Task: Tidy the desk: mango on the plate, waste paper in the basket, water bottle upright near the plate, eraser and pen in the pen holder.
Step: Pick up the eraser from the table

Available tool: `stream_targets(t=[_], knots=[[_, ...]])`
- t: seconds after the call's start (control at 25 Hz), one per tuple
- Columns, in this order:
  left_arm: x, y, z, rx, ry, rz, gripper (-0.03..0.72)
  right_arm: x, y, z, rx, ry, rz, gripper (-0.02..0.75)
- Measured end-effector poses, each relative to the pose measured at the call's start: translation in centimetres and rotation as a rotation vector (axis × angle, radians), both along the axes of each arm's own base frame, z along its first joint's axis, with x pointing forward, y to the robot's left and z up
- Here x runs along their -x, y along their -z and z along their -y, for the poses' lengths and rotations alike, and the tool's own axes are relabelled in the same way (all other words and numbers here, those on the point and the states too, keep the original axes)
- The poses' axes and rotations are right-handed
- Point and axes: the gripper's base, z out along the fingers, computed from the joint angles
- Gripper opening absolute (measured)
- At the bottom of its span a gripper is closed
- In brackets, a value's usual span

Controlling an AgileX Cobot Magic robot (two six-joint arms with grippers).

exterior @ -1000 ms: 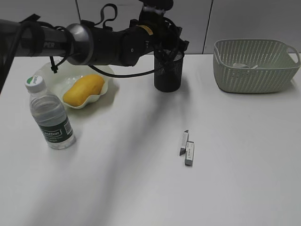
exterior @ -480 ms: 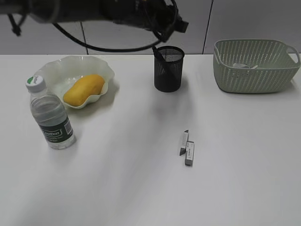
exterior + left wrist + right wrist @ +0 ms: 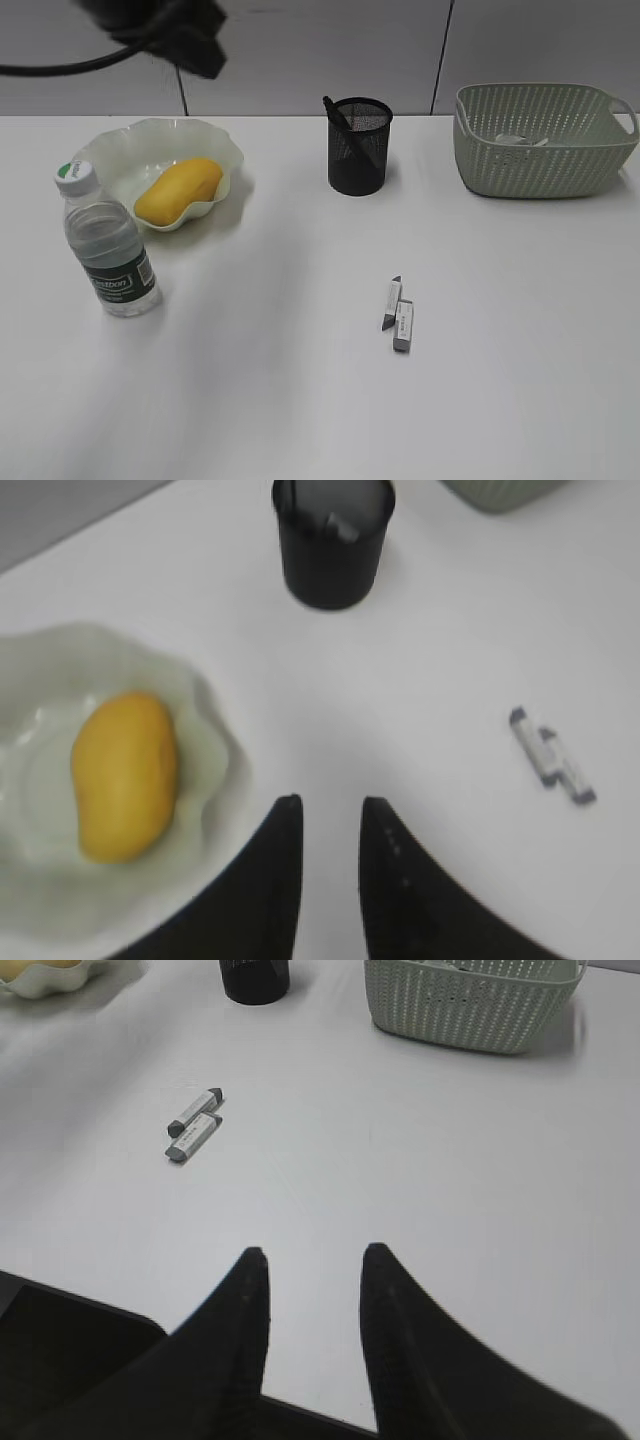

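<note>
The mango [image 3: 178,190] lies in the pale-green plate [image 3: 215,140] at the back left; both show in the left wrist view, mango [image 3: 124,773] and plate [image 3: 215,750]. The water bottle [image 3: 106,243] stands upright in front of the plate. The black mesh pen holder [image 3: 359,150] holds a dark pen [image 3: 336,112]. Two grey erasers [image 3: 397,313] lie on the desk [image 3: 300,380], also seen in the right wrist view [image 3: 193,1125]. White waste paper [image 3: 520,140] lies in the basket [image 3: 540,150]. My left gripper [image 3: 327,802] is open and empty, high above the desk. My right gripper [image 3: 314,1252] is open and empty.
The left arm [image 3: 160,30] is blurred at the top left of the exterior view, above the plate. The right arm is out of the exterior view. A tiled grey wall runs behind the desk.
My left arm has pulled up and leftwards away from the pen holder, out to the top left corner. The pen stays in the holder. Nothing else moved.
</note>
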Motion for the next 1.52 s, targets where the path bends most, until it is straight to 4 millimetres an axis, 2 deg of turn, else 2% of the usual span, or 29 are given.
stream_targets(t=[0.08,0.12,0.32,0.48,0.64,0.8,1.04,1.2,1.52], knots=[[3.3,0.9,-2.4,-0.032,-0.038,-0.043,0.143,0.0,0.0,0.0,0.0,0.0,0.0,0.26],[5.3,0.8,-3.5,-0.03,-0.054,-0.044,0.143,0.0,0.0,0.0,0.0,0.0,0.0,0.26],[15.2,2.9,-8.7,0.017,-0.165,-0.105,0.143,0.0,0.0,0.0,0.0,0.0,0.0,0.259],[21.4,3.6,-12.5,0.038,-0.251,-0.049,0.143,0.0,0.0,0.0,0.0,0.0,0.0,0.259],[25.4,4.5,-15.2,0.072,-0.337,0.012,0.143,0.0,0.0,0.0,0.0,0.0,0.0,0.259],[28.3,5.5,-17.1,0.107,-0.356,0.124,0.143,0.0,0.0,0.0,0.0,0.0,0.0,0.258],[31.5,5.3,-18.7,0.195,-0.305,0.31,0.141,0.0,0.0,0.0,0.0,0.0,0.0,0.258],[32.6,5.4,-19.0,0.214,-0.255,0.374,0.139,0.0,0.0,0.0,0.0,0.0,0.0,0.258],[33.0,5.5,-18.9,0.217,-0.21,0.4,0.138,0.0,0.0,0.0,0.001,0.0,0.0,0.258]])
